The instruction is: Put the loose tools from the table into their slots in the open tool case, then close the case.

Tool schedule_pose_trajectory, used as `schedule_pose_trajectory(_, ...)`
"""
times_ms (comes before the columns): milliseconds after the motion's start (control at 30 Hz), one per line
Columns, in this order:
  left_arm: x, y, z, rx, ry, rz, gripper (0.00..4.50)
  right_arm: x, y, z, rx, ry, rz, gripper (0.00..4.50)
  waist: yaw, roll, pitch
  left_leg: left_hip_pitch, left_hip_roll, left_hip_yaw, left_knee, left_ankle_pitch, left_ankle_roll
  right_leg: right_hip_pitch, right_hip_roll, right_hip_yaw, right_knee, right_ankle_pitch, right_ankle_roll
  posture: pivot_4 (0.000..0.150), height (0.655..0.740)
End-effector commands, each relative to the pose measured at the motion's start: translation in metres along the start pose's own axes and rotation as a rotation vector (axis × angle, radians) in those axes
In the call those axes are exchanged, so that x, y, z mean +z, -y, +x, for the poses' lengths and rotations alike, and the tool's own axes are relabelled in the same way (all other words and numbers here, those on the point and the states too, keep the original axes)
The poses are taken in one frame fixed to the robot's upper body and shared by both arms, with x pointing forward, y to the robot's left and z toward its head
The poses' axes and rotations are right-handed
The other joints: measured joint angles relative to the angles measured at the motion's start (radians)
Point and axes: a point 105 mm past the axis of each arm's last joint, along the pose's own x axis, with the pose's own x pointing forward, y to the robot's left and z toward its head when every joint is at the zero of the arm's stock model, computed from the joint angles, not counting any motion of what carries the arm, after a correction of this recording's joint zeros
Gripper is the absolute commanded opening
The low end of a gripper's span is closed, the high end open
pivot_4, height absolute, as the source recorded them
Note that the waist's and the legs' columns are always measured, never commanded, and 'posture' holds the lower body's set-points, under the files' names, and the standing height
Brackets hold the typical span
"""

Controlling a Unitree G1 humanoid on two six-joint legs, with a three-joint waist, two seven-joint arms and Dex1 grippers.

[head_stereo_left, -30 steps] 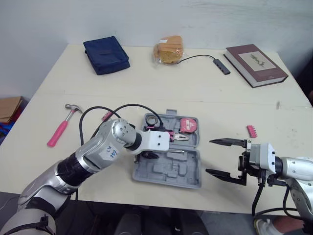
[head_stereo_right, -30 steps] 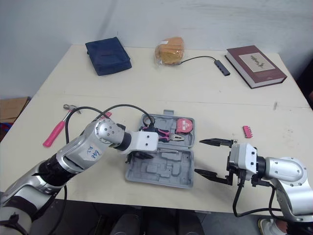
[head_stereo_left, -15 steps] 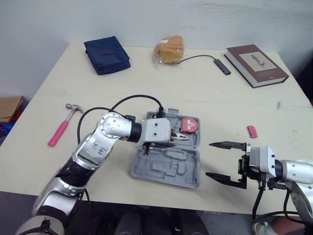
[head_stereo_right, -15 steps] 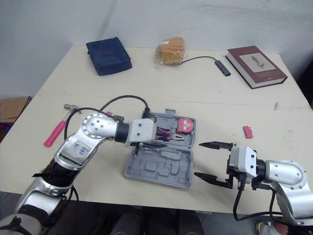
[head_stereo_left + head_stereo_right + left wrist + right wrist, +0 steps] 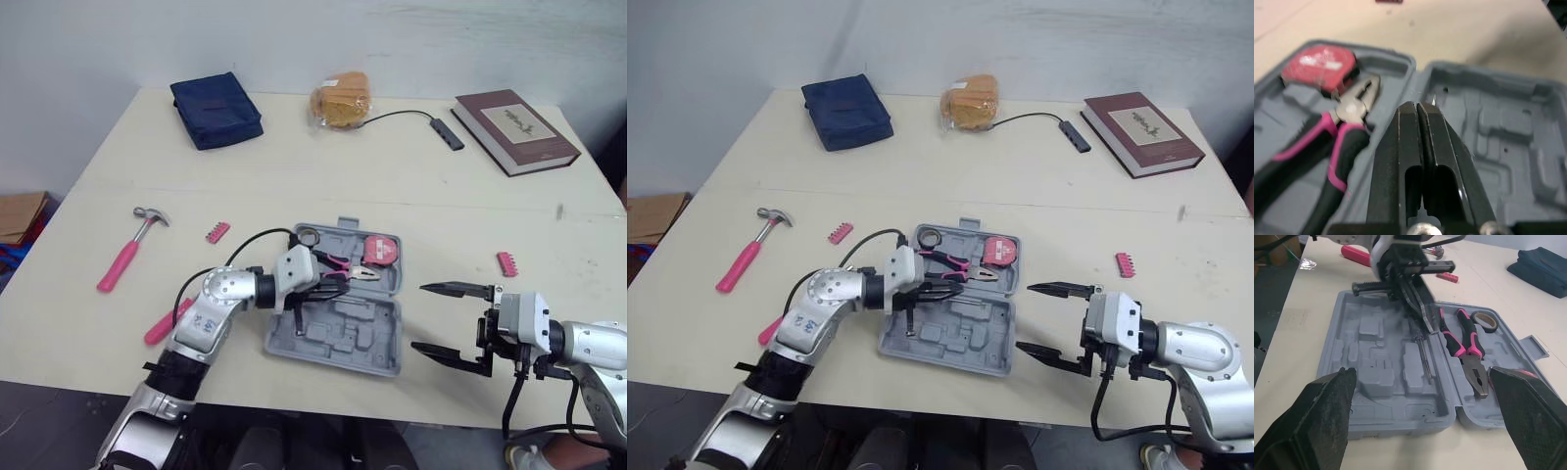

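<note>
Case [image 5: 333, 354] lies open at lower centre, with pliers [image 5: 343, 270] and tape measure [image 5: 380, 250] already bedded in its upper half. Left gripper [image 5: 1417, 105] hangs over the hinge line, its fingers pressed together and nothing seen between them. Right gripper [image 5: 419, 315] waits just right of the case, spread wide and empty.

Four loose pieces are left on the table. A hammer [image 5: 125, 257] lies at mid left, and a bit strip [image 5: 217, 232] lies between it and the case. A pink handle [image 5: 167, 323] lies beside the left forearm, and a second strip [image 5: 506, 263] sits at mid right.

The hammer is well to the left of the left gripper. Its long axis slants from the handle end at lower left up to the head at upper right. The left arm is plainly the nearer one, and would probably have to swing out and turn across the handle. The second strip sits near the right gripper, just above it in the frame.

Against half a second ago, the left arm has dropped back toward the lower left, uncovering the pink handle. The right gripper has not stirred.
</note>
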Motion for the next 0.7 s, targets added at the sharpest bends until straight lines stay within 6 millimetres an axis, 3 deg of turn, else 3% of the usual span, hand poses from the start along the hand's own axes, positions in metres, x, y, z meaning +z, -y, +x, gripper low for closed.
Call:
schedule_pose_trajectory(33,0.0,-0.004,-0.001,0.039,-0.004,0.022,0.02,0.006,0.001,-0.001,-0.013,0.017,-0.035,4.5,0.002,0.0,0.0,0.0,0.0,0.0,0.0,0.0,0.0,0.0,0.0,0.0,0.0,0.0,0.0,0.15,0.74)
schedule_pose_trajectory(300,-0.013,-0.01,-0.006,0.086,-0.057,-0.036,0.02,0.005,0.001,-0.001,-0.01,0.016,-0.029,4.5,0.002,0.0,0.0,0.0,0.0,0.0,0.0,0.0,0.001,0.0,-0.001,0.0,0.0,0.0,0.0,0.15,0.74)
schedule_pose_trajectory(700,-0.055,0.006,-0.017,0.073,-0.312,-0.2,0.02,0.006,0.004,-0.001,-0.017,0.016,-0.036,4.5,-0.011,0.001,-0.003,0.004,0.0,0.001,-0.001,-0.003,0.005,0.004,0.0,0.001,0.0,0.0,0.0,0.15,0.74)
